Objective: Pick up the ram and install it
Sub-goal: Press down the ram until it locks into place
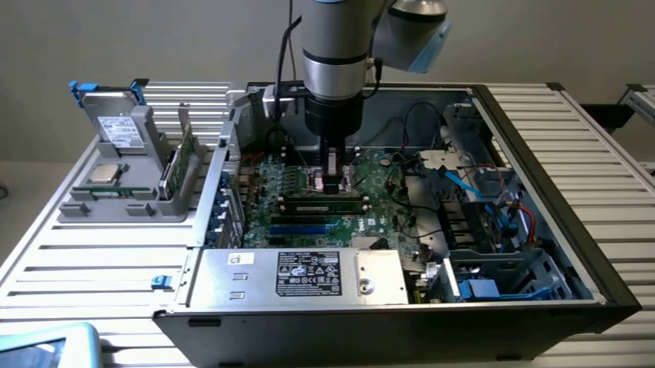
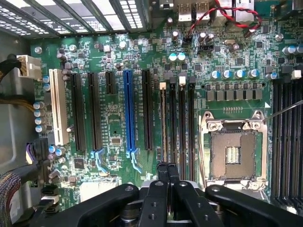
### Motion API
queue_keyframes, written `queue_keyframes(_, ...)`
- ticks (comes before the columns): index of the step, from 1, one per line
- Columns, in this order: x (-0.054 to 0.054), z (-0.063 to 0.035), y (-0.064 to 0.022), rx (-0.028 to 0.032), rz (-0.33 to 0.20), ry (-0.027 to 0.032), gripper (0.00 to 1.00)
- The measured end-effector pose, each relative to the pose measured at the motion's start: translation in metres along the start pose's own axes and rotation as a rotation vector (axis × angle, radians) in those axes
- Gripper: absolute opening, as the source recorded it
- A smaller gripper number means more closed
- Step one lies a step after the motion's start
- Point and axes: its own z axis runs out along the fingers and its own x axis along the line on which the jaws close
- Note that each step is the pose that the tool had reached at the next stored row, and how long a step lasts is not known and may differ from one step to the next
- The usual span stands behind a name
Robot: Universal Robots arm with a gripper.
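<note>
Green printed board fills the floor of the open black computer case [image 1: 557, 165], which lies on a white slatted table [image 1: 103, 261]. This motherboard [image 1: 297, 172] [image 2: 118, 123] is walled in by the case's rims. Loose black and blue cables crowd the side at the exterior view's right, and a silver boxy power supply [image 1: 297, 277] runs along the near rim. That leaves a narrow well above the slots.

The black two-fingered gripper [image 1: 333, 182] [image 2: 168, 171] hangs straight down into that well. Its fingers are pressed together with nothing between them, and the tips are near the middle of the long black memory slots.

Just below the tips in the exterior view, the ram [image 1: 325, 204], a long thin stick with a green edge and dark chips, lies lengthwise along one of those slots. Whether it is fully seated cannot be told.

In the wrist view a long blue slot [image 2: 128, 113], a white slot [image 2: 59, 109] and an open silver processor socket [image 2: 232, 153] lie around the fingers.

Near the table's far corner at the exterior view's left stands a grey plastic holder [image 1: 113, 208]. It carries:
- a grey boxy drive with blue tabs [image 1: 113, 119]
- a small square silver processor chip [image 1: 106, 172]
- a second thin green stick [image 1: 180, 161], upright on its edge

The power supply bears a black-and-white label [image 1: 307, 274], and its print is too small to read.
</note>
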Motion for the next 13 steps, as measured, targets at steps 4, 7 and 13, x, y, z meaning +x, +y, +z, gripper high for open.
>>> queue_keyframes(4, 0.0, 0.0, 0.0, -0.003, 0.057, 0.0008, 0.11)
queue_keyframes(7, 0.0, 0.0, 0.0, -0.0055, 0.101, 0.0016, 0.11)
queue_keyframes(13, 0.0, 0.0, 0.0, -0.0104, 0.194, 0.003, 0.11)
